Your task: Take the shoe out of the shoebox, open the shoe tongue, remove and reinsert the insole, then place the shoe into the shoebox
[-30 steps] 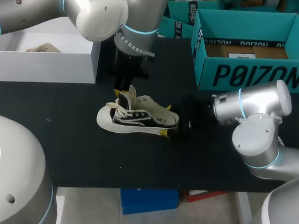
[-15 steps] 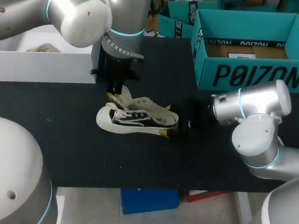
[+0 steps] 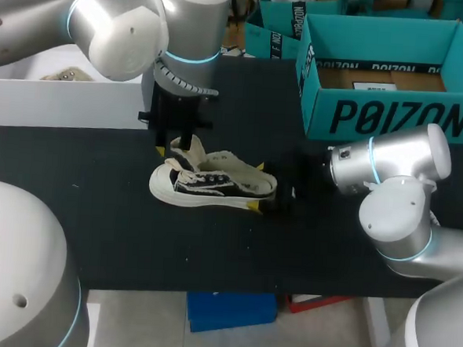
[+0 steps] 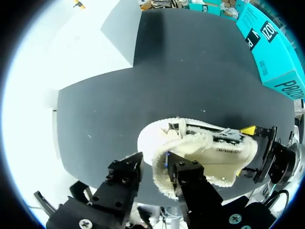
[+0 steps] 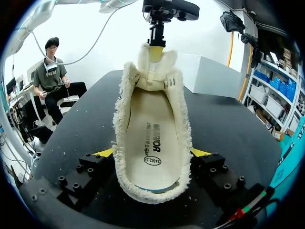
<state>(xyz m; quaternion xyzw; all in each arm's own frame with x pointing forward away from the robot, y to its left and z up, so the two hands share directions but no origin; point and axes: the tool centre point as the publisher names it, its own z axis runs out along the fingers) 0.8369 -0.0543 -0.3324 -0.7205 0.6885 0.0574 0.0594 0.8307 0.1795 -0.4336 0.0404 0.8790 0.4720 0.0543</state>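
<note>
A black and cream sneaker (image 3: 215, 182) lies on its sole on the black table (image 3: 117, 237), toe toward the left. My right gripper (image 3: 263, 197) is shut on its heel; in the right wrist view both yellow tips press the shoe's (image 5: 152, 138) fleecy sides, and the insole shows inside. The tongue (image 5: 153, 71) stands pulled up toward the toe. My left gripper (image 3: 170, 146) hovers over the toe end, open; in its own view the tongue (image 4: 164, 160) leans against one finger (image 4: 188, 179), with bare table showing in the gap. The teal shoebox (image 3: 392, 112) stands at the back right.
A white box (image 3: 63, 104) sits at the back left, close behind my left gripper. A second teal box (image 3: 275, 31) stands behind the table's middle. The table's front edge runs just below the shoe's open stretch of black surface.
My left gripper drew the tongue toward the toe while shifting left, then its fingers parted. The right gripper and the shoe stayed put.
</note>
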